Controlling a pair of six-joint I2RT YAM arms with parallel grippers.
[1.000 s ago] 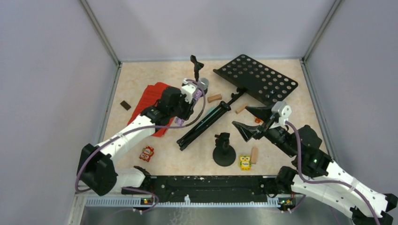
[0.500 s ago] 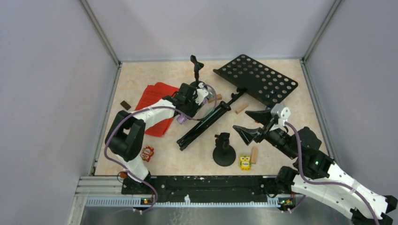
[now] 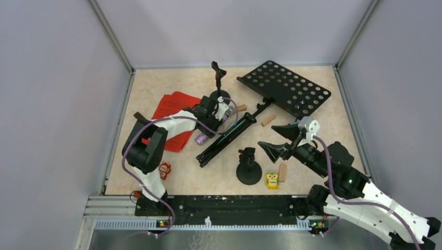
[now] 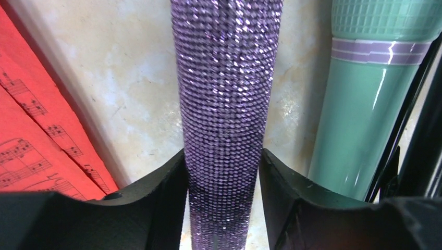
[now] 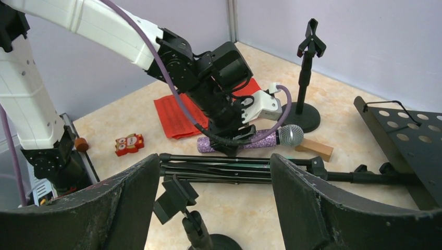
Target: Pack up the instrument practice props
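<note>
My left gripper point(image 3: 212, 115) is open around the glittery purple microphone point(image 4: 225, 104), which lies on the table point(image 5: 245, 141) between the red sheet-music pages point(image 3: 169, 112) and the folded tripod legs point(image 3: 226, 138). The mint-green microphone point(image 4: 365, 104) lies just beside it against the legs. The black perforated music rack point(image 3: 285, 87) lies at the back right. One mic holder point(image 3: 248, 169) stands near the front, below my open, empty right gripper point(image 3: 268, 136). The other mic holder point(image 3: 218, 78) stands at the back.
A red owl toy point(image 3: 163, 170) and a yellow owl toy point(image 3: 271, 180) sit near the front. Wooden blocks lie by the rack stem point(image 3: 268, 120) and by the yellow owl point(image 3: 282, 171). A small dark block point(image 3: 138, 115) lies at the left wall.
The left arm folded and its gripper moved down to the table with the purple microphone, beside the tripod legs. The right gripper edged slightly down.
</note>
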